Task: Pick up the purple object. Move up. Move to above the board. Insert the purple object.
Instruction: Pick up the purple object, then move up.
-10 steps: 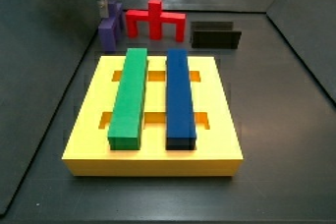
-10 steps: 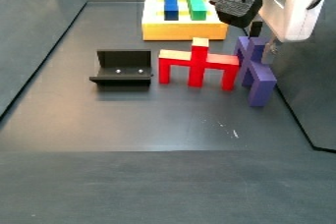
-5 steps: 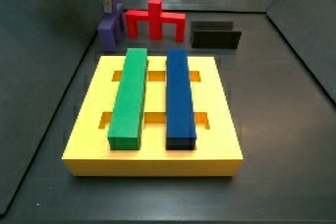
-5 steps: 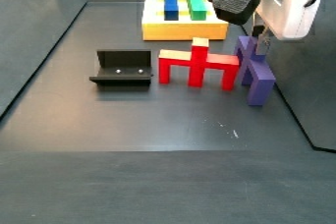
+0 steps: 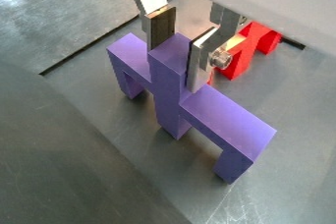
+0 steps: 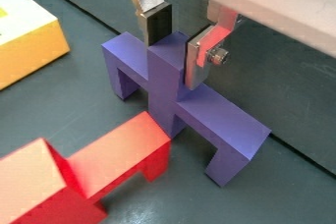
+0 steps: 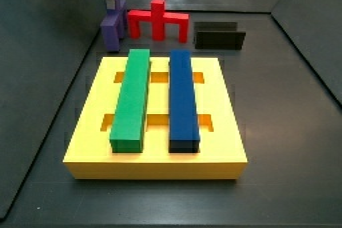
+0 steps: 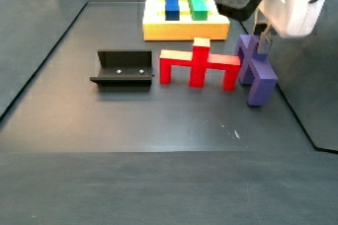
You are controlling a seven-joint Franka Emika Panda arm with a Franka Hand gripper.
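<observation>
**Q:** Dark grey floor [image 8: 158, 120] all round. What's your gripper [image 5: 184, 43] doing?

**A:** Its jaws are closed, one finger [image 6: 153, 20] either side of the purple object [image 5: 178, 95]'s upright stem, clamped on it. Arm has moved slightly up and sideways. That piece stands beside the red piece [image 8: 199, 64], well apart from the board [image 7: 158, 112].

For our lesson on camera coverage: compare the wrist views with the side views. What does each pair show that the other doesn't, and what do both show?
Only the wrist views show the hand with its fingers straddling the purple piece's stem, apparently clamped. Only the side views show the whole board, its green bar and blue bar, and the fixture. Both show the purple and red pieces side by side.
</observation>
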